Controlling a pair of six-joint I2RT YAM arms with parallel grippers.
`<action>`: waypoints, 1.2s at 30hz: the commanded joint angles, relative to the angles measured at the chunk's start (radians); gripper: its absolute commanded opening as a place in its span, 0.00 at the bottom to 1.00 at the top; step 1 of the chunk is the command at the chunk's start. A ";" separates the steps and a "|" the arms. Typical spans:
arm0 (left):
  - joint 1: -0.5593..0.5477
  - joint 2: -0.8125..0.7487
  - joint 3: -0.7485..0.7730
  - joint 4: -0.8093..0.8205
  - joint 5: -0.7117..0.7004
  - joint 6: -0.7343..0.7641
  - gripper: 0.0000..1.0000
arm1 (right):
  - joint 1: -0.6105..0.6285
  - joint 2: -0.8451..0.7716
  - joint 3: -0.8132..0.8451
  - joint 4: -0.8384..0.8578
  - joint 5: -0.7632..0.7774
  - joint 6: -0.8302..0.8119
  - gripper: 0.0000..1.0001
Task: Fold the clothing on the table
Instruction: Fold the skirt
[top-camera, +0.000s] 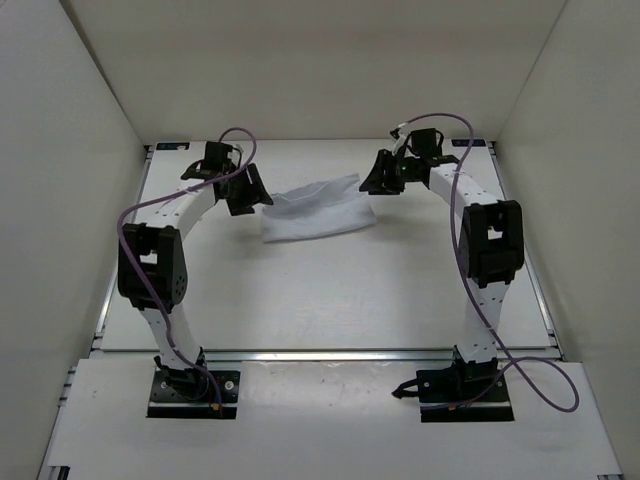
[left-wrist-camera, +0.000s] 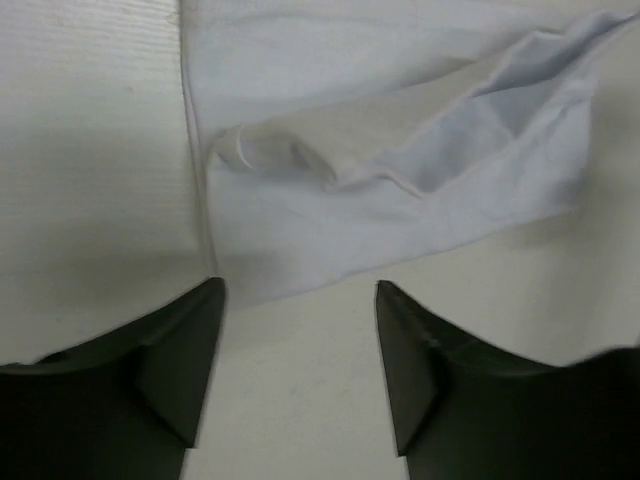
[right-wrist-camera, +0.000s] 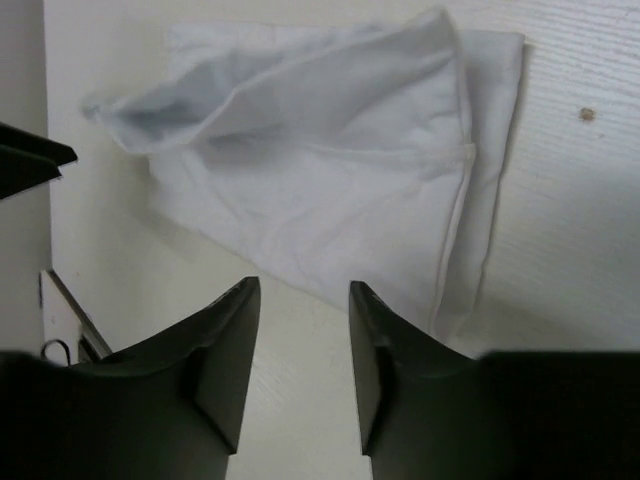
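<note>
The clothing (top-camera: 318, 208) is a small white garment lying folded and wrinkled on the table (top-camera: 330, 300), between my two grippers. My left gripper (top-camera: 250, 192) is at its left end, open, with only bare table between the fingers. From the left wrist the clothing (left-wrist-camera: 400, 170) lies just past the fingertips (left-wrist-camera: 205, 300). My right gripper (top-camera: 380, 178) is at the garment's upper right corner, open and empty. Seen from the right wrist, the clothing (right-wrist-camera: 330, 180) lies just beyond my right gripper (right-wrist-camera: 302, 292), one layer lifted into a loose pocket at the left.
White walls (top-camera: 90, 150) close in the table on three sides. A silver rail (top-camera: 330, 353) runs along the near edge, and the two arm bases (top-camera: 195, 390) are bolted in front of it. Purple cables loop beside each arm.
</note>
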 joint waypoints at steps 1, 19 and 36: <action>-0.019 -0.118 -0.086 0.123 0.035 -0.044 0.64 | 0.002 -0.083 -0.070 0.101 -0.023 0.001 0.33; -0.111 0.036 -0.141 0.280 0.000 -0.128 0.00 | 0.039 0.124 -0.002 0.086 -0.011 0.002 0.20; -0.052 0.072 -0.221 0.133 -0.050 -0.114 0.00 | -0.038 0.026 -0.276 0.095 0.049 -0.008 0.03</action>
